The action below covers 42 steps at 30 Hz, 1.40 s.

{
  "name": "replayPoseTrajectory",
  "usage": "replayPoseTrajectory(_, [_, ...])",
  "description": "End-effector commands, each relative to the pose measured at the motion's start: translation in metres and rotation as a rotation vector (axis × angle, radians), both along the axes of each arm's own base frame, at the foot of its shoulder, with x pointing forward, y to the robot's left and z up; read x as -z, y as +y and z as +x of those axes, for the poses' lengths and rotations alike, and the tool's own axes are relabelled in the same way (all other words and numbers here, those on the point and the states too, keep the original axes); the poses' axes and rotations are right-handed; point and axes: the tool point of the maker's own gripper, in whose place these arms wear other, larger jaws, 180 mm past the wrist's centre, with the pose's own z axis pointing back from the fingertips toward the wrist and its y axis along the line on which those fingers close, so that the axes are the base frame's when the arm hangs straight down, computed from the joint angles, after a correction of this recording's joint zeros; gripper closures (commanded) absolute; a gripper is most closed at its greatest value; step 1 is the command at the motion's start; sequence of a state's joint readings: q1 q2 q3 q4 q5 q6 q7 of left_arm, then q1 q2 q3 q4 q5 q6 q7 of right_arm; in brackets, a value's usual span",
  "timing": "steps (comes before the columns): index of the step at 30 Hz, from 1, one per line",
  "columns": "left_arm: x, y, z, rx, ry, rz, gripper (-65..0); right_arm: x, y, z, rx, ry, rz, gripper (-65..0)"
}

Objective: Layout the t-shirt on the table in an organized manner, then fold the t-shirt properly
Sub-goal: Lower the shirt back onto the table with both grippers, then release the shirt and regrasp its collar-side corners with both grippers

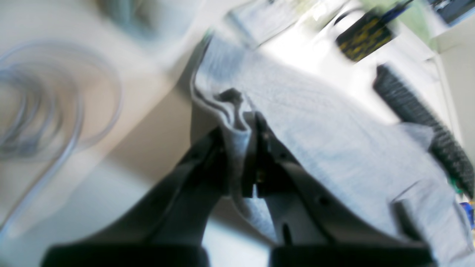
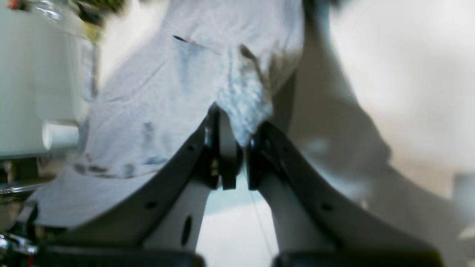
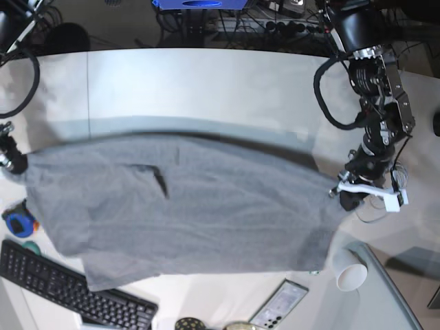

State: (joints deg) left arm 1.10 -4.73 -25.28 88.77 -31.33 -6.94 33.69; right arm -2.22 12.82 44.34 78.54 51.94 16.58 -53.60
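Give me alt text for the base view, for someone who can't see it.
A grey t-shirt is stretched wide above a white table, pinched at one end by the left gripper at the picture's right, its other end pulled to the left edge. A black keyboard lies at bottom left, with a white cup at lower right.
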Motion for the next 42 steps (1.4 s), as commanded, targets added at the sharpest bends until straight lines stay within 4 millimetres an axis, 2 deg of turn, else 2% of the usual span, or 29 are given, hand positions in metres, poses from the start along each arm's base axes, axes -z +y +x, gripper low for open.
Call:
replayPoseTrajectory(1, [-0.004,0.003,-0.002,-0.011,-0.032,0.009,0.0,-0.011,-0.013,0.003,0.017,-0.050,-0.034,-0.2])
replayPoseTrajectory(4, [0.028,0.008,-0.033,-0.038,0.036,0.010,0.0,0.017,-0.006,-0.026,-0.008,0.010,-0.020,-0.2])
replayPoseTrajectory(6, [0.041,0.012,-0.049,-0.059,0.054,0.017,0.0,0.031,-0.002,-0.041,-0.002,0.041,-0.004,-0.2])
replayPoseTrajectory(9, [0.054,0.019,-0.067,-0.084,0.076,0.027,0.0,0.044,-0.004,-0.058,0.020,0.077,0.004,-0.2])
replayPoseTrajectory(12, [0.065,0.022,-0.078,-0.094,0.107,0.027,0.0,0.048,-0.009,-0.067,0.039,0.085,-0.007,-0.2])
replayPoseTrajectory(18, [0.070,0.023,-0.083,-0.095,0.125,0.028,0.0,0.052,-0.009,-0.072,0.043,0.097,-0.006,-0.2])
replayPoseTrajectory(24, [0.071,0.023,-0.083,-0.096,0.126,0.028,0.0,0.079,-0.012,-0.082,0.032,0.209,-0.044,-0.6])
replayPoseTrajectory(30, [0.075,0.024,-0.089,-0.097,0.141,0.029,0.0,0.087,-0.011,-0.081,0.064,0.201,-0.035,-1.4])
replayPoseTrajectory(32, [0.075,0.024,-0.089,-0.099,0.143,0.029,0.0,0.087,-0.008,-0.082,0.066,0.200,-0.029,-6.0])
replayPoseTrajectory(36, [0.088,0.024,-0.101,-0.105,0.182,0.020,0.0,0.087,-0.008,-0.082,0.064,0.202,-0.029,-25.4])
replayPoseTrajectory(37, [0.090,0.028,-0.104,-0.119,0.188,0.018,-2.5,0.087,-0.007,-0.082,0.063,0.203,-0.028,-30.2])
replayPoseTrajectory(39, [0.093,0.047,-0.115,-0.196,0.195,0.007,-13.0,0.087,-0.008,-0.083,0.066,0.204,-0.029,-37.2])
replayPoseTrajectory(42, [0.095,0.079,-0.139,-0.338,0.198,-0.011,-25.5,0.090,-0.009,-0.089,0.068,0.215,-0.029,-42.5])
